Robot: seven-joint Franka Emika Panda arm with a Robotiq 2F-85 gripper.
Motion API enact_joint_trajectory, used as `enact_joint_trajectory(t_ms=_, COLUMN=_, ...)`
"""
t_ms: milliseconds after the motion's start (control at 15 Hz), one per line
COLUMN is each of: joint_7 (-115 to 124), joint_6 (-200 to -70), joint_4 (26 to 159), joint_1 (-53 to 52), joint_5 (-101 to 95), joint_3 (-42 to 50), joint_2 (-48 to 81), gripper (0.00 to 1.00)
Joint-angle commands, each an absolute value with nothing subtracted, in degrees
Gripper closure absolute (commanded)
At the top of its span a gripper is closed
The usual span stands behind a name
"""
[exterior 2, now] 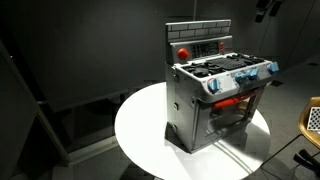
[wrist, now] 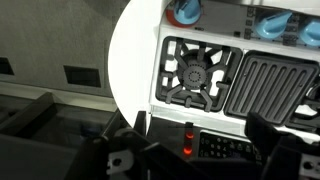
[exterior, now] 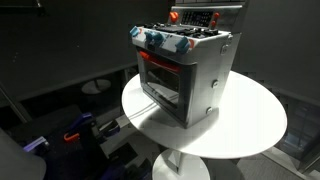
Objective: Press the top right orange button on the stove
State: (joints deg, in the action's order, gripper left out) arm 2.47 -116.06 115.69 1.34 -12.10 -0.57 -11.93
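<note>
The silver-grey toy stove (exterior: 190, 75) stands on a round white table (exterior: 250, 125) and shows in both exterior views (exterior 2: 215, 95). Its raised back panel (exterior 2: 198, 40) carries an orange-red button (exterior 2: 183, 52) at one end, also seen in an exterior view (exterior: 175, 15). In the wrist view I look down on the stove top: a black burner (wrist: 195, 72), a ribbed griddle (wrist: 272, 88) and two small glowing orange buttons (wrist: 188, 140) on the panel edge. My gripper (wrist: 200, 138) is open and empty, its dark fingers to either side of those buttons, above them.
Blue-and-white knobs (wrist: 185, 10) line the stove's front edge. The table's rim (wrist: 125, 70) curves past the stove, with dark floor and grey boxes beyond. A dark piece of the arm (exterior 2: 265, 10) shows at the frame top. Blue-and-black gear (exterior: 75, 130) is clamped to the robot's stand.
</note>
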Motion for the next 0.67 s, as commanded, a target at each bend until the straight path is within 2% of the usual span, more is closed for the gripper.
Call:
enact_joint_trajectory(t_ms=0, joint_7=5.9, joint_6=-118.2, joint_4=110.7, joint_1=1.7, joint_5=-12.7, joint_3=-0.7, joint_2=-6.2, gripper=0.0)
enact_joint_trajectory(t_ms=600, joint_7=8.3, joint_6=-120.0, joint_4=101.4, joint_1=1.6, joint_5=-12.4, joint_3=1.3, joint_2=6.8, gripper=0.0)
